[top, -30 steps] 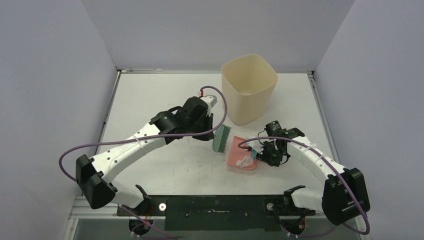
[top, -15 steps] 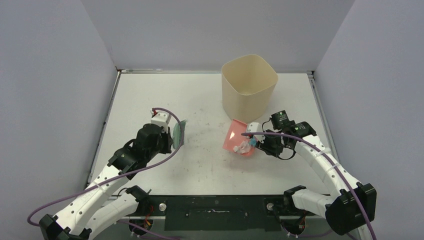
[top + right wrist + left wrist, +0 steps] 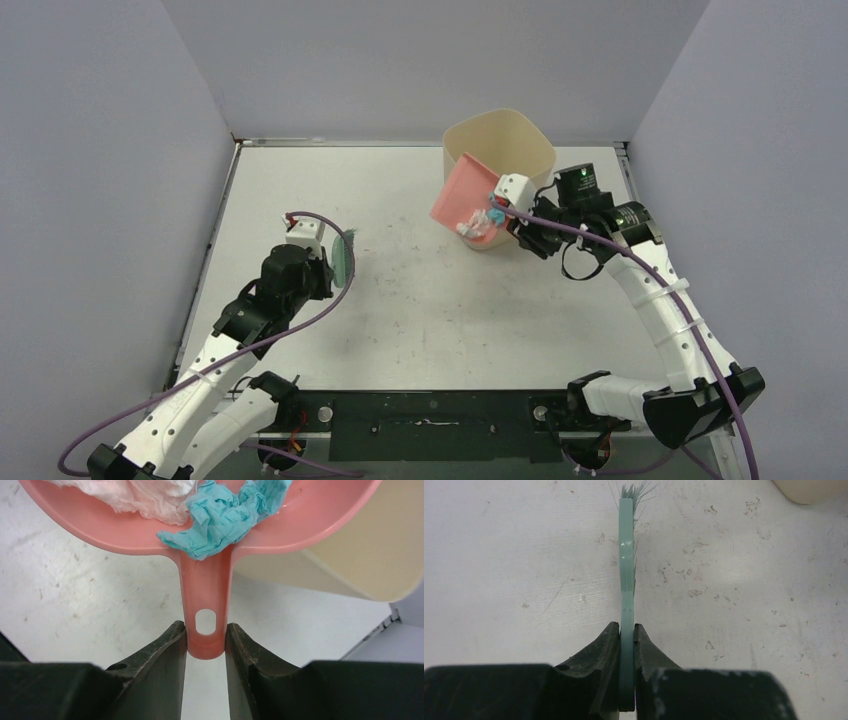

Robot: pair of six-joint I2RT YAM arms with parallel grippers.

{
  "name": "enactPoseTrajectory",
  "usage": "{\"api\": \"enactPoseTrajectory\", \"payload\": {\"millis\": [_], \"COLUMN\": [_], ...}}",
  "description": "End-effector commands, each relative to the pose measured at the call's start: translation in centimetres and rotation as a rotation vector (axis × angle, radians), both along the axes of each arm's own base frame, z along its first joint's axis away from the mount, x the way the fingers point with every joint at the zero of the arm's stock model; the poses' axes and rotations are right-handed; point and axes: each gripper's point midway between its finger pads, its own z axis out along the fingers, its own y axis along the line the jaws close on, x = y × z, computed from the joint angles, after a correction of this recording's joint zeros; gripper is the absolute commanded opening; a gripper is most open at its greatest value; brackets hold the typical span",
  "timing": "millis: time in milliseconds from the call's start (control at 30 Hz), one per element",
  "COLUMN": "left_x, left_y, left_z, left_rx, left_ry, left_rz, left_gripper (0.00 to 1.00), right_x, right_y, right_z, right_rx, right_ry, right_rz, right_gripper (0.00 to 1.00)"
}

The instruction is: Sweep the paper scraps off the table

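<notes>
Right gripper (image 3: 205, 630) is clamped on the handle of the pink plastic dustpan (image 3: 455, 195), lifted at the rim of the beige plastic bin (image 3: 500, 140), with crumpled teal and white paper scraps (image 3: 225, 515) inside. Left gripper (image 3: 626, 630) pinches the green bristle brush (image 3: 626, 555) above the scuffed white worktop (image 3: 420, 300).

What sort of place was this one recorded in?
Most likely a robotics lab test cell: a scuffed white table with metal edge rails, plain walls enclosing three sides, the left arm and right arm bolted at its near edge, and a beige bin.
</notes>
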Motion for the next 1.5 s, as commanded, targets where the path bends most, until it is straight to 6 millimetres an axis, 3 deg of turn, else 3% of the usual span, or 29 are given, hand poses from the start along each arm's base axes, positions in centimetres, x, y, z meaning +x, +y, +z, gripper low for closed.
{"api": "enactPoseTrajectory", "payload": {"millis": [0, 100, 267, 400, 567, 967, 1100, 1467], "left_x": [1.1, 1.0, 1.0, 1.0, 1.0, 1.0, 0.9, 0.9], "left_y": [-0.9, -1.0, -0.9, -0.9, -1.0, -1.0, -1.0, -1.0], "left_z": [1.5, 1.4, 1.4, 1.5, 1.4, 1.2, 1.3, 1.0], "left_rx": [-0.031, -0.032, -0.027, -0.027, -0.027, -0.018, -0.019, -0.016], "left_ry": [-0.052, -0.048, -0.049, -0.052, -0.047, -0.036, -0.039, -0.032], "left_rz": [-0.031, -0.038, -0.038, -0.041, -0.049, -0.052, -0.052, -0.054], "left_gripper": [0.0, 0.0, 0.0, 0.0, 0.0, 0.0, 0.0, 0.0], "right_x": [5.3, 8.0, 11.4, 12.2, 12.4, 12.6, 12.7, 12.4], "right_y": [0.4, -1.6, -6.9, -10.1, -12.3, -14.8, -14.7, -14.6], "right_z": [6.9, 8.6, 10.7, 12.4, 13.4, 15.8, 16.9, 15.5], "right_rx": [0.108, 0.051, -0.196, -0.406, -0.671, -1.167, -1.183, -1.098], "right_ry": [-0.162, -0.25, -0.424, -0.517, -0.561, -0.622, -0.653, -0.626], "right_rz": [-0.183, -0.316, -0.52, -0.583, -0.544, -0.416, -0.437, -0.46], "right_gripper": [0.05, 0.05, 0.05, 0.05, 0.05, 0.06, 0.05, 0.05]}}
